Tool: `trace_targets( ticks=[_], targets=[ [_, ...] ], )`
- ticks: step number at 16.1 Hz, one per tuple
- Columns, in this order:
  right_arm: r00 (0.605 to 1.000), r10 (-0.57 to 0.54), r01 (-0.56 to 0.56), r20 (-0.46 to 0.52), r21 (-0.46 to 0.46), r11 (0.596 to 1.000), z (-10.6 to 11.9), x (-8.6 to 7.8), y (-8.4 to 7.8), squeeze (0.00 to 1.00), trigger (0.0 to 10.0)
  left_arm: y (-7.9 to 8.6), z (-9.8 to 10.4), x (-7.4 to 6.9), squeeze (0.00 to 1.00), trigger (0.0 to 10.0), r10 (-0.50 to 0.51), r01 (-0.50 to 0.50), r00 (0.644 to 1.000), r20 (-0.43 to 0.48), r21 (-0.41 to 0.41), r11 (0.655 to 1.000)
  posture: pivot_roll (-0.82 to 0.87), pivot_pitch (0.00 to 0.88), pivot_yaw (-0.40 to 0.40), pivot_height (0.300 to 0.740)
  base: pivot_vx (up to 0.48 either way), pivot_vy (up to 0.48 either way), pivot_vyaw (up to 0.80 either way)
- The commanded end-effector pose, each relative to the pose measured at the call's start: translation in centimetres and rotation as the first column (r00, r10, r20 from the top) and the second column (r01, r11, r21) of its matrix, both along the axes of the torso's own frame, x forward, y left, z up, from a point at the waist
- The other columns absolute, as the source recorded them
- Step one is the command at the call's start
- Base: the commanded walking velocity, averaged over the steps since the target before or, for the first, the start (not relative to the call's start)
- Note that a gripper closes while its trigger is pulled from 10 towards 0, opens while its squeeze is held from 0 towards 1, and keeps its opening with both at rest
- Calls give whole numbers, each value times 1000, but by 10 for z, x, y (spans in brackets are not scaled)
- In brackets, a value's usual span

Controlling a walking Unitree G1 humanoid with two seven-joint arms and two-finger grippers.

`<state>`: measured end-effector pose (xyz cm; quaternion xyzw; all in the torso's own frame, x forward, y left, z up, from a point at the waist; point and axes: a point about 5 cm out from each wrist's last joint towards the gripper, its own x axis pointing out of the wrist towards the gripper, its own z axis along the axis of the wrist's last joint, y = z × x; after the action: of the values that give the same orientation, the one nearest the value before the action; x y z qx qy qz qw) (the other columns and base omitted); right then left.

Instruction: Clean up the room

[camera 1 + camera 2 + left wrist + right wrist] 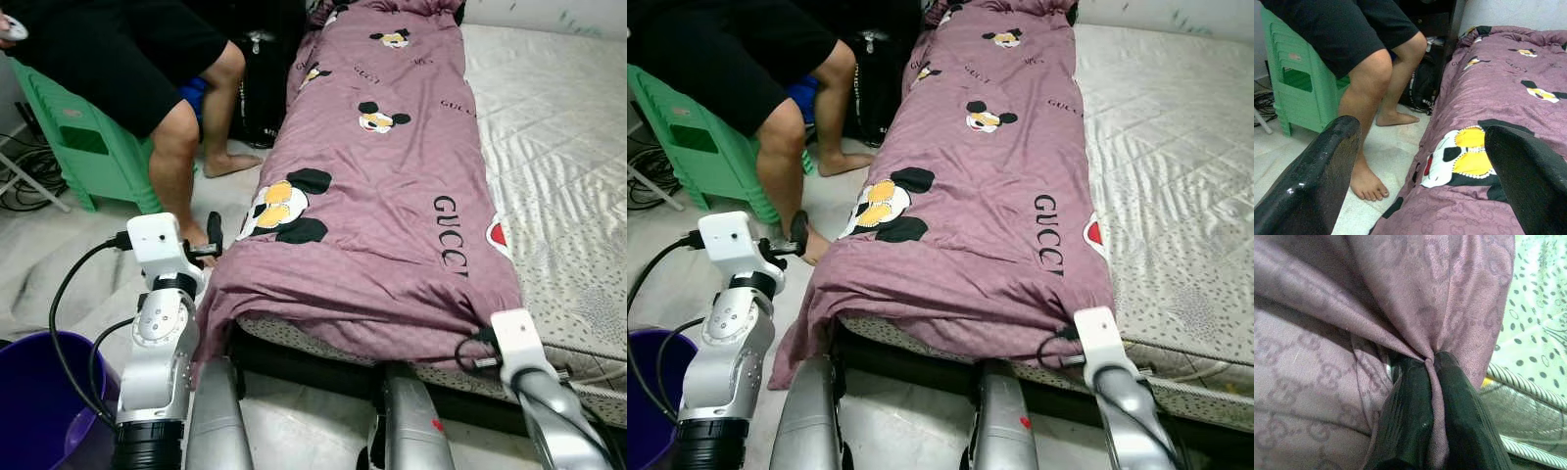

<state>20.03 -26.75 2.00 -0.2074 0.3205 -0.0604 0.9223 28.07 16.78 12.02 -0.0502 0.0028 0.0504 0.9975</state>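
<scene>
**Robot takes hold of quilt in bedroom tidy-up**

A humanoid stands at the foot of a bed, its right gripper [1431, 363] pinched tight on a gathered fold of the mauve quilt [382, 166] at the near corner, about five o'clock in the head view. The left gripper [1422, 171] hangs spread wide at eight o'clock, just off the quilt's other corner, clasping nothing. The job appears to be straightening or folding the cover; next, that free pincer likely must close on its corner. The quilt, printed with cartoon mice and lettering, lies lengthwise in a long rumpled strip on the quilted mattress [568, 127]. A seated person's legs [176, 157] are at ten o'clock.
</scene>
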Motion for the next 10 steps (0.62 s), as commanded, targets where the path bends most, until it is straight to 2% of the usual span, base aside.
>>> trace_targets(
  ticks=[1, 4, 6, 7, 8, 10],
  targets=[
    [997, -49, 46, -55, -42, 998, -3, -16, -15, 0, 0, 1, 0, 1, 0, 10000, -1, 1, 1000, 0, 1, 1000, -79, 0, 6, 543, 0, 0, 0],
    [995, -52, 49, -90, -43, 998, -8, -27, -12, 0, 0, -2, -2, 2, 0, 10000, -5, 5, 1000, -5, -4, 1000, -86, 0, 9, 543, 0, 0, 0],
    [980, -77, 77, -183, -7, 997, -24, -37, -11, 0, 0, -5, -2, 4, 0, 10000, -12, 12, 1000, -6, -7, 1000, -85, 0, 10, 543, 0, 0, 0],
    [974, -100, 101, -202, -4, 995, -27, -38, -12, 0, 1804, -4, -2, 4, 0, 10000, -12, 12, 1000, -7, -7, 1000, -85, 0, 10, 543, 0, 0, 0],
    [976, -131, 127, -172, -32, 991, -25, -32, -20, 1000, 10000, -1, -3, 4, 0, 10000, -8, 8, 1000, -11, -4, 1000, -85, 0, 9, 543, 0, 0, 0],
    [980, -163, 156, -117, -66, 986, -19, -23, -30, 1000, 10000, 0, -4, 4, 0, 10000, -4, 4, 1000, -16, -2, 1000, -84, 0, 6, 543, 0, 0, 0]
  ],
)
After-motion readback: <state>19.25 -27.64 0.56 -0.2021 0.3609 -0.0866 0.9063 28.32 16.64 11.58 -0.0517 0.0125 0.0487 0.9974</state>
